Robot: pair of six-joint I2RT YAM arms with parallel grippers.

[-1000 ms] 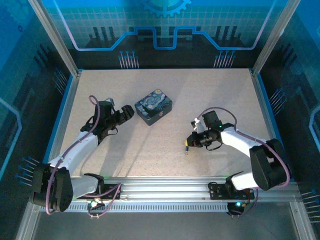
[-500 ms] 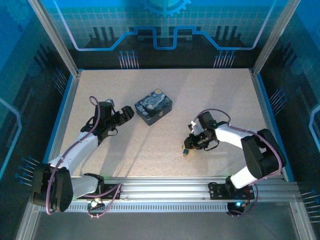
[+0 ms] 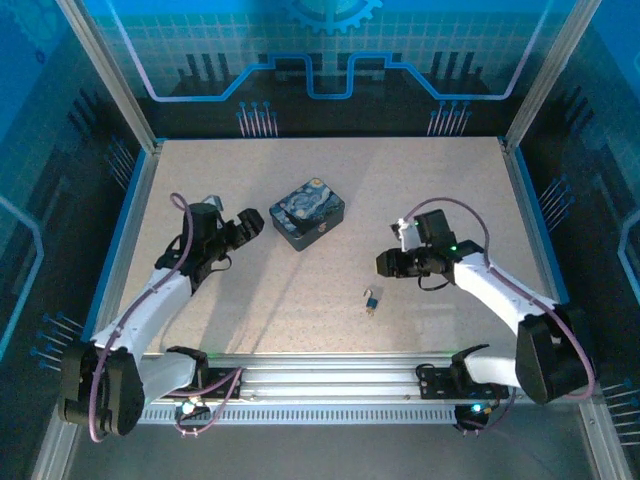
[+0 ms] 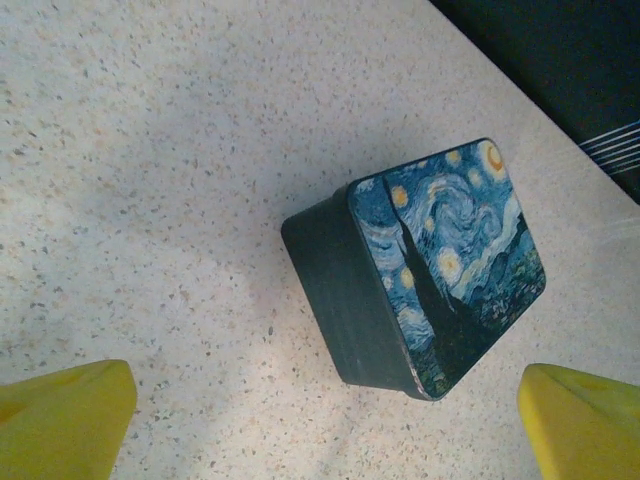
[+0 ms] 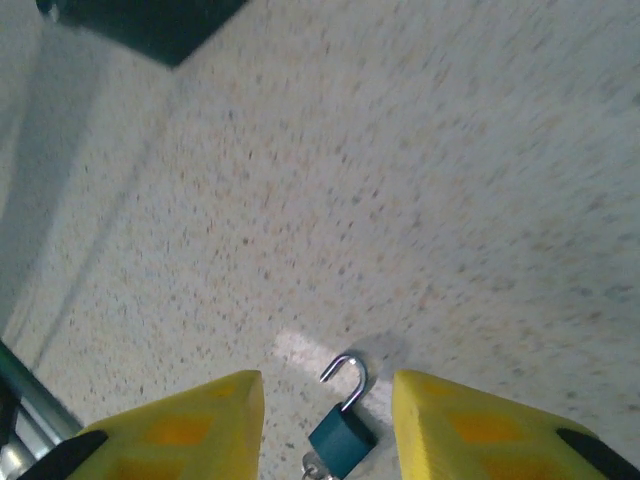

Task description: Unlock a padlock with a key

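Note:
The padlock [image 3: 371, 298] lies on the table in front of the right arm. In the right wrist view it is a small teal body [image 5: 342, 441] with its silver shackle [image 5: 350, 374] swung open. A bit of the key [image 5: 313, 470] sticks out of its base at the frame's edge. My right gripper [image 3: 386, 263] hovers above and behind it, open [image 5: 325, 382], with the padlock lying on the table between the yellow fingers [image 5: 190, 425] in view, apart from them. My left gripper [image 3: 251, 226] is wide open [image 4: 325, 385] beside the starry-print box.
The dark blue starry-night box [image 3: 307, 213] [image 4: 440, 265] sits mid-table, just right of the left gripper. Raised blue rails [image 3: 128, 215] border the speckled tabletop, and the aluminium base rail [image 3: 330, 375] runs along the near edge.
The right gripper has opened and let go of the padlock, then pulled up and back to the right. The padlock now rests on the table. The left arm shifted slightly.

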